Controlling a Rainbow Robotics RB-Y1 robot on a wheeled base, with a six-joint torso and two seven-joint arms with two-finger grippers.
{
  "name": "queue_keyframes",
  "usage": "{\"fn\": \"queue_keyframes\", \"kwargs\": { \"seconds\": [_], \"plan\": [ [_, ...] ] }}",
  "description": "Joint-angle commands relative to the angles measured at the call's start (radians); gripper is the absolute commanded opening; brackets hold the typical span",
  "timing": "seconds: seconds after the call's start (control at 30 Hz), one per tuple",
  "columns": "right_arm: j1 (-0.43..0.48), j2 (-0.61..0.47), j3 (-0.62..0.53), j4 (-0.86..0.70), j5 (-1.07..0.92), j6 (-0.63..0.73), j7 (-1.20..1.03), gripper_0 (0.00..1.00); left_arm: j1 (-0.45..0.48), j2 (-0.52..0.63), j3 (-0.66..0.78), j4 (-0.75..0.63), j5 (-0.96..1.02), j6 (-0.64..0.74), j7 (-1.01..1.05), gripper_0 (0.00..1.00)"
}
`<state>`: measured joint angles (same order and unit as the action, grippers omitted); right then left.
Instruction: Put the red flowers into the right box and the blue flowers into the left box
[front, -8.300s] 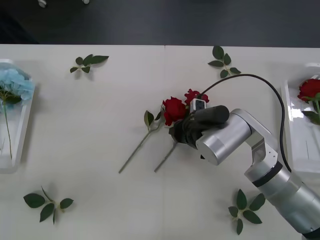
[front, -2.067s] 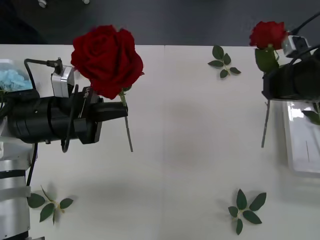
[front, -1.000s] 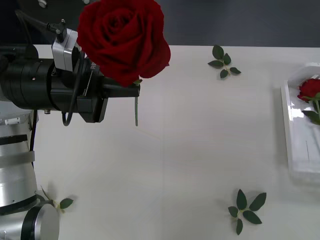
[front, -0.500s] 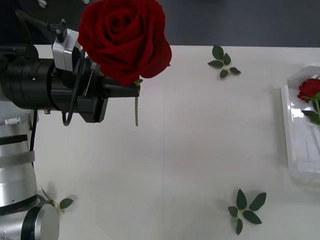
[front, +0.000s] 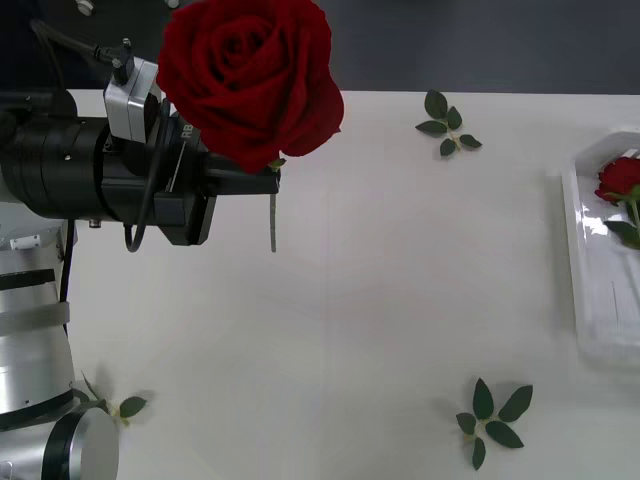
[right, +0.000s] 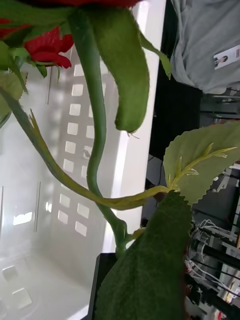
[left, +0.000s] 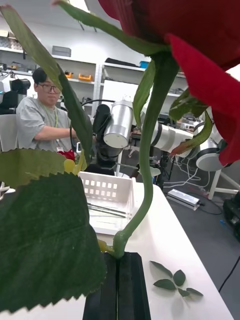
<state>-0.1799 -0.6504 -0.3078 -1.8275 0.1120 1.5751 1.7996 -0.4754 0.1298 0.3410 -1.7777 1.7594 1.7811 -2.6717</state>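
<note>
Front view: left gripper (front: 262, 180) clamped on a red rose (front: 250, 75) at upper left, stem hanging downward; right box (front: 600, 262) far across at right edge. Right gripper (right: 117, 257) gripping another rose stem over that box.

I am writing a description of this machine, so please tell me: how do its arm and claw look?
The left arm has silver cylindrical links, then a black cylindrical wrist. A small white-grey box with a thin black cable sits on the wrist. The left claw has two flat black fingers.
</note>
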Motion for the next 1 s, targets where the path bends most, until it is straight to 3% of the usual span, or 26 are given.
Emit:
{"fn": "queue_keyframes", "kwargs": {
  "seconds": [0.03,0.07,0.1,0.13,0.57,1.0],
  "plan": [
    [-0.029,0.025,-0.019,-0.013,-0.012,0.009,0.034,0.35,-0.014,-0.002,-0.014,-0.026,0.005,-0.008,-0.034,0.0],
    [-0.03,0.023,-0.02,-0.013,-0.026,0.011,0.029,0.69,-0.014,-0.002,-0.014,-0.026,0.005,-0.008,-0.034,0.0],
    [-0.032,0.025,-0.02,-0.013,-0.032,0.011,0.029,0.8,-0.014,-0.002,-0.014,-0.026,0.005,-0.008,-0.034,0.0],
    [-0.035,0.025,-0.022,-0.013,-0.035,0.011,0.027,0.98,-0.014,-0.002,-0.014,-0.026,0.005,-0.008,-0.034,0.0],
    [-0.069,0.049,-0.057,-0.015,-0.14,0.04,-0.006,1.0,-0.014,-0.002,-0.014,-0.026,0.005,-0.008,-0.034,0.0],
    [-0.208,0.089,-0.099,-0.087,-0.442,0.181,-0.095,1.0,-0.014,-0.002,-0.014,-0.026,0.005,-0.008,-0.034,0.0]
  ]
}}
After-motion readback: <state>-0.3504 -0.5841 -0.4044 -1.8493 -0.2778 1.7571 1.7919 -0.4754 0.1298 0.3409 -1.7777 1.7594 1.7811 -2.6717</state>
